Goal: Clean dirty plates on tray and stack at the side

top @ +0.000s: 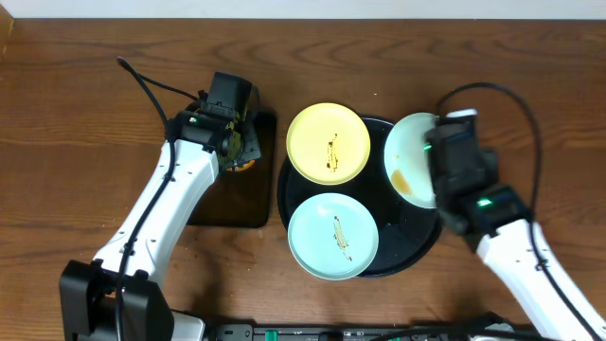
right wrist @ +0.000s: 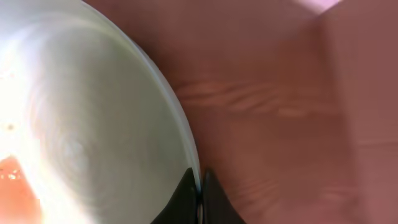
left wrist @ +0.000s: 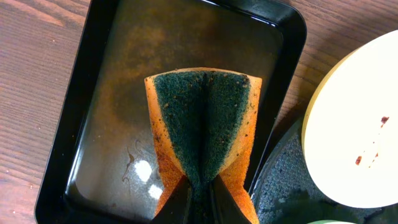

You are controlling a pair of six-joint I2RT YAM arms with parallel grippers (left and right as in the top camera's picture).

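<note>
So the left gripper (left wrist: 198, 196) is clenched on the sponge (left wrist: 202, 124) over the small rectangular tray (left wrist: 87, 106), left of centre. The right gripper (right wrist: 200, 190) pinches the rim of a mint plate (right wrist: 93, 124) at the right edge of the round black tray (top: 412, 248). The yellow plate (top: 328, 142) and other mint plate (top: 332, 236) sit on its left.

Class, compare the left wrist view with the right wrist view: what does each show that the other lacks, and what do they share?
Left wrist only: the left gripper pinching a green-and-orange sponge over a black rectangular tray, beside the yellow plate. Right wrist only: the right gripper clamping the rim of a pale mint plate. Both: the wooden table.
</note>
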